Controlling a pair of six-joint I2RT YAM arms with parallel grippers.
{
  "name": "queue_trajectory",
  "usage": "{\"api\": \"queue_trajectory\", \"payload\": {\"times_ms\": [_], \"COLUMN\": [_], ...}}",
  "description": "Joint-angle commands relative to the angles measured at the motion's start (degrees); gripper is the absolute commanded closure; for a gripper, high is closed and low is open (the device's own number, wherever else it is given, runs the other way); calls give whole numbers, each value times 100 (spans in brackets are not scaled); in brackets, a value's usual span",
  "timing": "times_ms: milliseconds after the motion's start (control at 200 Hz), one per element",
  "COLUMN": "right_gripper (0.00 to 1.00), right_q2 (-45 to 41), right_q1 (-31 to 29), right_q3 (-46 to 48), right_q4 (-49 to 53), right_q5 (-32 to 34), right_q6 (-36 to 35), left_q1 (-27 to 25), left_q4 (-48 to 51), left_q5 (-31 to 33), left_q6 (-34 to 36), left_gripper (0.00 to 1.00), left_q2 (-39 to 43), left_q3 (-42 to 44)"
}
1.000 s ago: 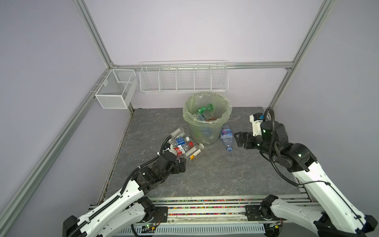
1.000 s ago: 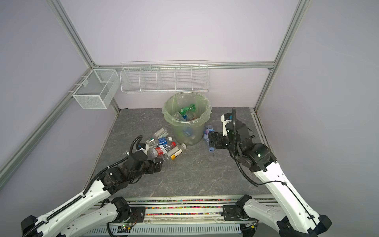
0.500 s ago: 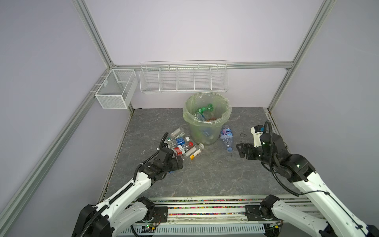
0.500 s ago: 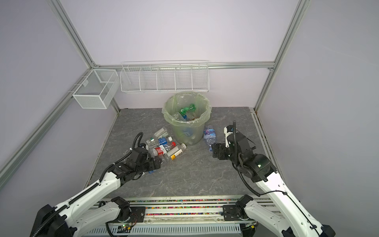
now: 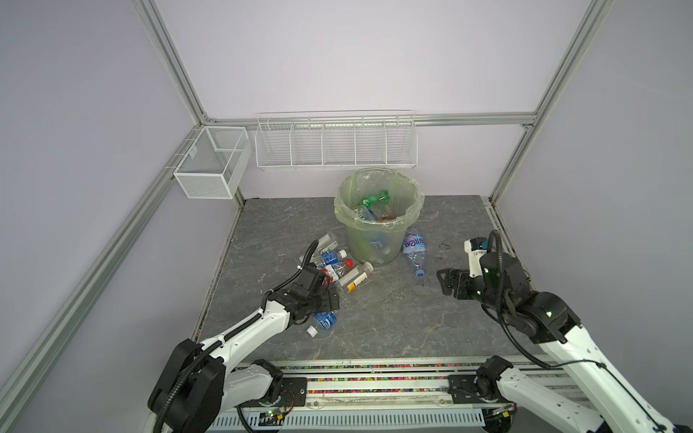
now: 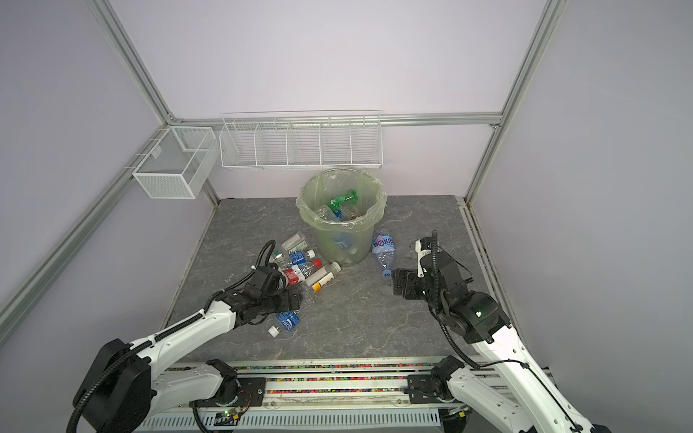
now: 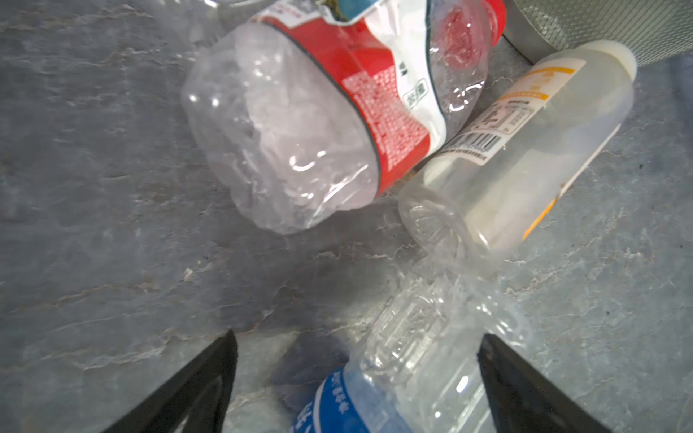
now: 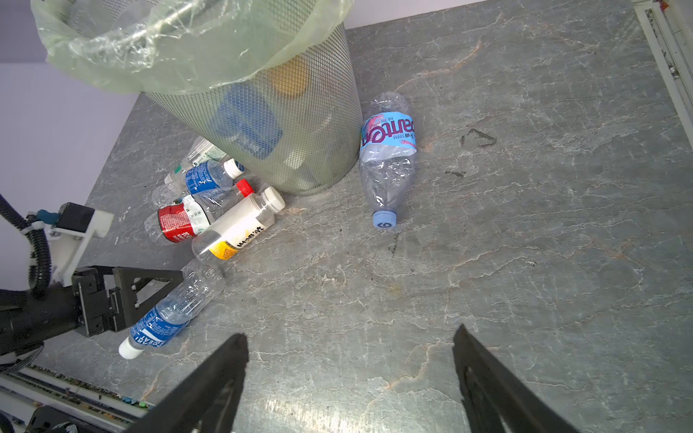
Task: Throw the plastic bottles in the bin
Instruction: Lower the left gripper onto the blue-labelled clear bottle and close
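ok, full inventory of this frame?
round bag-lined mesh bin: 1, pale green, back centre
tinted plastic bottle: 1, green, inside bin among others
light-blue-label plastic bottle: 1, clear, right of bin
red-label plastic bottle: 1, clear, pile left of bin
yellow-label plastic bottle: 1, clear, same pile
blue-label plastic bottle: 1, clear, same pile
second blue-label plastic bottle: 1, clear, front of pile
green-print plastic bottles: count unclear, clear, back of pile
wire-mesh baskets: 2, white, back and left walls
stone-look table: 1, grey
left gripper: 1, black, open, at second blue-label plastic bottle
right gripper: 1, black, open, empty
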State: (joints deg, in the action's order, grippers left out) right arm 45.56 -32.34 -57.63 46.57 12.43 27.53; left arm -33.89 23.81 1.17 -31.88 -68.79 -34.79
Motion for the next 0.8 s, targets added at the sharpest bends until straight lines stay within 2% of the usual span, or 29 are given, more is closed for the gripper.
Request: {"api": "queue_trajectory", "payload": {"times_ms": [0, 80, 405, 645, 795], "right_gripper": [12, 12, 12, 12, 12], "right_q2": [-149, -206, -530, -722, -761], "right_q1": [36, 36, 35, 43, 44], "right_q3": [148, 279, 531, 655, 682], "right_q4": [60, 43, 194, 239, 265], "right_q5": [-56, -133, -34, -36, -17], "right_q6": [155, 174, 248, 348, 376], "left_q1": [-375, -611, -741, -1630, -1858], "left_q4": [326, 322, 671, 555, 380], "left_q5": [-12, 32, -111, 12, 19], "left_q6": [-32, -188, -264, -558, -675], "left_gripper": [1, 1, 1, 2, 2], "left_q2": [-37, 174, 681, 299, 89], "left_q3": [-72, -5, 204, 261, 398]}}
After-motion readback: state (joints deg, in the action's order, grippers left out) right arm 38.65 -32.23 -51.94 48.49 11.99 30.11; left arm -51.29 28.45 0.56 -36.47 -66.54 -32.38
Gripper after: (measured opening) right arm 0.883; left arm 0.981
